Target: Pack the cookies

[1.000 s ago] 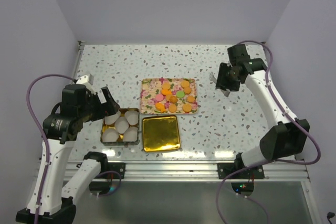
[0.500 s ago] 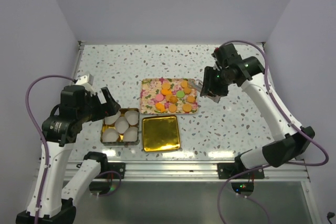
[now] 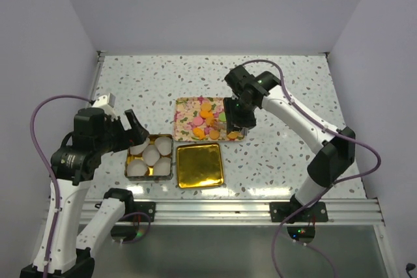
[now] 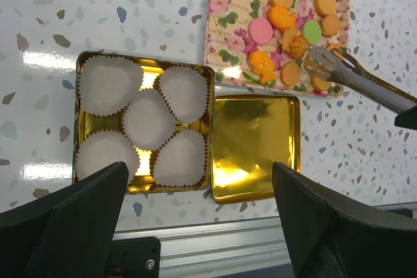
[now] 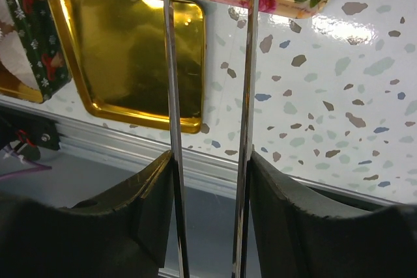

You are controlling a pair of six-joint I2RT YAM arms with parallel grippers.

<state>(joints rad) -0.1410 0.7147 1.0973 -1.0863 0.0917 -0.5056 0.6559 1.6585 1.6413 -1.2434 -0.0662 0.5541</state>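
Observation:
The cookies [image 3: 215, 118], mostly orange with a few pink and green, lie on a floral tray [image 3: 186, 109] in mid table; they also show in the left wrist view [image 4: 287, 27]. My right gripper [image 3: 236, 112] is shut on metal tongs [image 4: 365, 83], whose two arms [image 5: 171, 96] stand apart. The tong tips reach over the cookies at the tray's right end. My left gripper [image 3: 130, 131] is open and empty, hovering above the gold tin [image 3: 172, 157] that holds white paper cups [image 4: 150, 118].
A gold lid [image 3: 199, 165] lies upside down right of the tin, just in front of the tray. The metal rail at the table's near edge [image 4: 215, 245] runs below both. Purple walls close in the table on three sides.
My right arm has swung left from the table's right side, bringing the tongs over the tray's right end. The left arm has barely moved.

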